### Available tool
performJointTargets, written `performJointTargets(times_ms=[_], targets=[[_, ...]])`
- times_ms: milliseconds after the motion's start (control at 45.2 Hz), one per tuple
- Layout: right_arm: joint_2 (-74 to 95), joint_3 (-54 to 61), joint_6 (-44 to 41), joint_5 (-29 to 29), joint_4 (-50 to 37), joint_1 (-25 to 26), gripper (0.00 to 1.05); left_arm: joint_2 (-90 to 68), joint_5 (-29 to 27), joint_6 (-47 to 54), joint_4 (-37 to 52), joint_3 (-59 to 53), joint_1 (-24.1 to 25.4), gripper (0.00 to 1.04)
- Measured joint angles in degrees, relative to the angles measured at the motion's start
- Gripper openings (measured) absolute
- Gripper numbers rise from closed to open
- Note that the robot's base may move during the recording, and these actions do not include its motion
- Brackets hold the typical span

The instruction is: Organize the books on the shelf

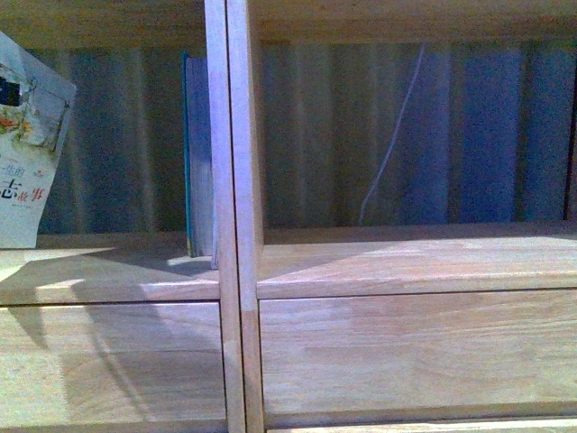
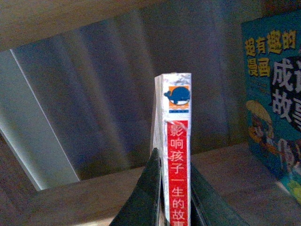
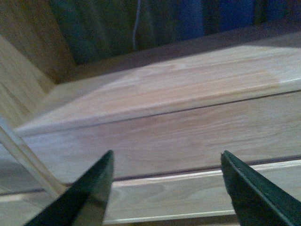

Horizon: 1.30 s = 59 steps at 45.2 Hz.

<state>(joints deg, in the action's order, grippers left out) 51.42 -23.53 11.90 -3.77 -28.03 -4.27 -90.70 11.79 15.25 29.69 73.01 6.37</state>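
The light wood shelf (image 1: 236,271) fills the front view, with a left and a right compartment split by an upright divider. The teal-edged book (image 1: 196,153) stands upright in the left compartment against the divider; its teal cover (image 2: 277,89) shows in the left wrist view. The white-covered book (image 1: 27,144) tilts at the far left edge. My left gripper (image 2: 175,162) is shut on it, its red spine (image 2: 178,160) between the dark fingers, inside the left compartment. My right gripper (image 3: 167,160) is open and empty before the shelf's right board (image 3: 178,94). Neither arm shows in the front view.
Drawer fronts (image 1: 415,356) lie below the compartments. Behind the shelf hangs a bluish ribbed backdrop (image 1: 487,126) with a thin pale cable (image 1: 392,144) running down it. The right compartment (image 1: 406,257) holds no books.
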Motion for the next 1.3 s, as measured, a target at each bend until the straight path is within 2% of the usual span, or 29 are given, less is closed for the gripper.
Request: performJointTargets(times_ms=[44, 133, 376, 707, 1127, 1194, 1304], targets=[[-1.1, 1.8, -3.5, -0.1, -0.5, 0.2, 0.61, -1.9, -0.6, 0.2, 0.6, 1.5, -0.3, 0.07], [-3.8, 6.0, -8.5, 3.6, -1.3, 2.9, 0.43, -5.4, -1.3, 0.8, 2.0, 4.3, -1.6, 0.07], [-10.1, 12.8, -10.9, 3.8, -1.9, 4.1, 0.02, -13.2, -2.5, 1.3, 3.0, 11.3, -5.4, 0.07], [-19.8, 18.7, -11.4, 3.8, 1.8, 4.2, 0.03, -23.1, -4.3, 3.6, 3.4, 20.9, -11.8, 0.07], [-28.8, 21.5, -11.4, 3.8, 7.9, 4.2, 0.03, -28.3, -6.0, 7.6, 2.5, 26.0, -15.5, 0.07], [-29.8, 22.7, -11.5, 3.8, 6.9, 4.2, 0.03, -28.3, -6.0, 7.5, 3.1, 25.2, -15.5, 0.21], [-31.7, 22.8, -11.5, 3.8, 8.5, 4.2, 0.03, -28.2, -6.6, 7.3, 3.7, 23.8, -15.6, 0.37]])
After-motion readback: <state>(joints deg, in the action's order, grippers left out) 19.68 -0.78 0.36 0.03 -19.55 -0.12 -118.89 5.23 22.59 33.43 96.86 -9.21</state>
